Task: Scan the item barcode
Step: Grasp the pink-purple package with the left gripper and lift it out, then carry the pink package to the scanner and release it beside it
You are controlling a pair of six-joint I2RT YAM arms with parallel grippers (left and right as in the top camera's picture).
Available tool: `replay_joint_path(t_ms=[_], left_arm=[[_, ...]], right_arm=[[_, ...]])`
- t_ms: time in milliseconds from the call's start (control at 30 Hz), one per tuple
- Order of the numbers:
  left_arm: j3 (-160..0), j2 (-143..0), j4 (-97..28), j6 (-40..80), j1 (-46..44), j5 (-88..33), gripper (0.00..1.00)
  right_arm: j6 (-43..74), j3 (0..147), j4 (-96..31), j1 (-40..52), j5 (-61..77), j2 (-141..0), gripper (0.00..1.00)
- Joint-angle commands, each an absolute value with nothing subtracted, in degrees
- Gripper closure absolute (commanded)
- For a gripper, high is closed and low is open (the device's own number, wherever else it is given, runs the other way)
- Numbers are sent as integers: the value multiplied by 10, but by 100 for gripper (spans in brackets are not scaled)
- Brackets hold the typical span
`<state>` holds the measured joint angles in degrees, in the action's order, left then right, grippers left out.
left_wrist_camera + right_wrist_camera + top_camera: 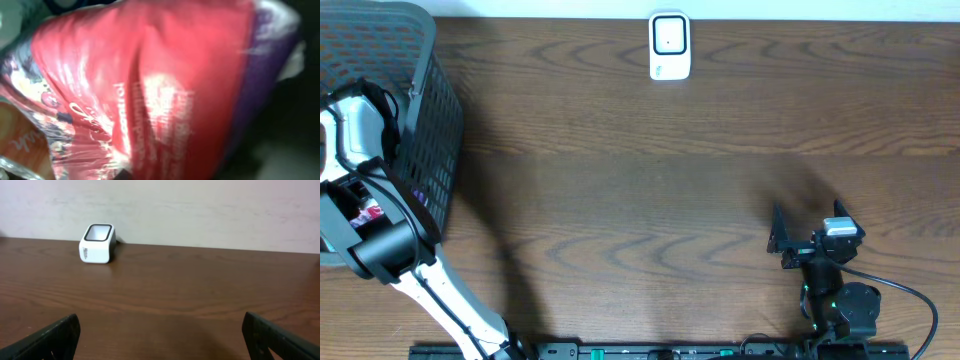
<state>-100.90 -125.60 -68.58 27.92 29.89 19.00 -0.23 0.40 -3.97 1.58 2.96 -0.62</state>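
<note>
A shiny red packet (150, 90) with white print fills the left wrist view, its film creased toward a dark fingertip (121, 175) at the bottom edge. My left gripper (365, 212) is down inside the dark mesh basket (435, 120) at the far left and is shut on the packet, a bit of which shows red (368, 213) beside the jaws. No barcode shows. The white scanner (669, 46) stands at the table's far edge, also seen as a white scanner (97, 243) in the right wrist view. My right gripper (780, 238) rests open over the table at the near right, nothing between its fingers (55, 337).
A purple band edges the red packet in the basket, with other wrappers (20, 135) at the lower left. The left arm (430, 290) slants from the front edge up into the basket. Brown wooden tabletop (640, 200) spans between basket and right arm.
</note>
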Motion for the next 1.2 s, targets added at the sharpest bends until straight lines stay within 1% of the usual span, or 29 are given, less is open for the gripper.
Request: replay_joint_path(t_ms=[0,200,333,500,667,767,867,933,1100,1167], left_arm=[[-1003,-1263,-699,279,309,156,93],[-1077,-1238,-757,279,309,140,93],[-1137,-1171,-761,279,309,70,93],[-1159,-1047,-705,279,308,-7,93],[-1159,-928,-642,279,303,-37,92],[-1159,-856,-609,279,280,-73,93],[-1159,-823,-581,279,238,-140,93],[-1159,-811,-568,279,188,-170,93],[-1156,-820,-566,252,20,-170,93],[-1154,-836,-567,240,-43,-152,93]], right_arm=[[6,3,-42,21,29,-3,1],[6,3,-42,21,29,-3,1],[6,3,-42,21,29,-3,1],[6,3,-42,21,29,-3,1],[6,3,-42,21,29,-3,1],[6,3,-42,21,29,-3,1],[6,3,-42,21,29,-3,1],[6,3,-42,21,29,-3,1],[6,3,-42,21,29,-3,1],[6,3,-42,21,29,-3,1]])
